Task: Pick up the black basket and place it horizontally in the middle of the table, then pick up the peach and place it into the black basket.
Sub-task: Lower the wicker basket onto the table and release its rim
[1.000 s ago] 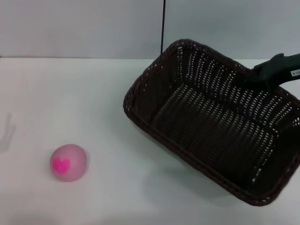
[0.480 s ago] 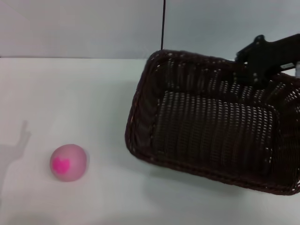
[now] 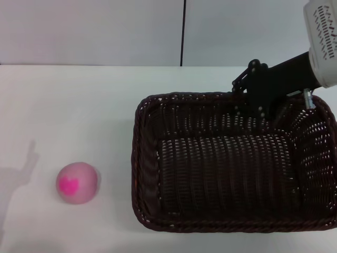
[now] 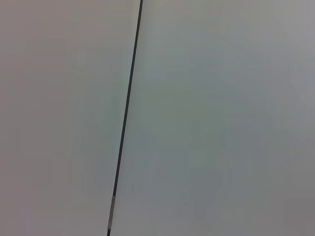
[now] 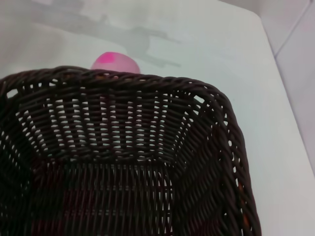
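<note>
The black basket (image 3: 221,225) lies with its long side across the white table (image 3: 79,105), at the middle to right in the head view. My right gripper (image 3: 259,107) is at the basket's far rim and shut on it. The right wrist view looks into the empty basket (image 5: 123,78). The peach (image 3: 77,182), pink with a magenta blotch, sits on the table to the left of the basket and apart from it. It shows just beyond the basket's end rim in the right wrist view (image 5: 115,62). My left gripper is out of view.
A grey wall with a dark vertical seam (image 3: 183,31) stands behind the table. The left wrist view shows only that wall and its seam (image 4: 125,118). An arm's shadow (image 3: 18,171) falls on the table's left edge.
The basket has turned from a diagonal, tilted pose to lie level and crosswise. My right gripper has swung left with it. The shadow at the left has grown.
</note>
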You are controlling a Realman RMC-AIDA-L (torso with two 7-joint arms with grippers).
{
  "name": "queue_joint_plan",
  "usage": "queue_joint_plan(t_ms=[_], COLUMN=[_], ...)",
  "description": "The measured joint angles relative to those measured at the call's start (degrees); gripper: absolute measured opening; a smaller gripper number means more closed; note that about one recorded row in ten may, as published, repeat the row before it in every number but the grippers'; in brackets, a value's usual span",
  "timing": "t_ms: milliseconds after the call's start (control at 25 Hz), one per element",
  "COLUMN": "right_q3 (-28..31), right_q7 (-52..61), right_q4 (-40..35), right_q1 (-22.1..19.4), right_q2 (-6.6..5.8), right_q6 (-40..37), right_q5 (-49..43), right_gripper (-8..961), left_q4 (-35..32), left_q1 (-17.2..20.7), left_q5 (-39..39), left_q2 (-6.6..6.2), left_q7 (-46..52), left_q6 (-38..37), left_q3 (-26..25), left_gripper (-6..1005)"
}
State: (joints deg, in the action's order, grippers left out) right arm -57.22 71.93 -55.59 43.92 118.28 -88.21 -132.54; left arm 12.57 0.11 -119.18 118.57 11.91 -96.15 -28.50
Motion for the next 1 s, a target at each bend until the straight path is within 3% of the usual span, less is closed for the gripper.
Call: queue_joint_plan(t_ms=[1000], right_q3=[-0.2], right_q7=[-4.5], right_q4=[3.5], right_q1=[-3.3], right_q2=[0.73], right_q6=[8.2], right_q5=[5.5], right_gripper=[180], left_q4=[0.8], left_q1=[0.8], left_q5=[0.0], left_q2=[0.01], left_q7=[0.1], left_q6=[-1.1], left_q3=[1.2], left_gripper=[826])
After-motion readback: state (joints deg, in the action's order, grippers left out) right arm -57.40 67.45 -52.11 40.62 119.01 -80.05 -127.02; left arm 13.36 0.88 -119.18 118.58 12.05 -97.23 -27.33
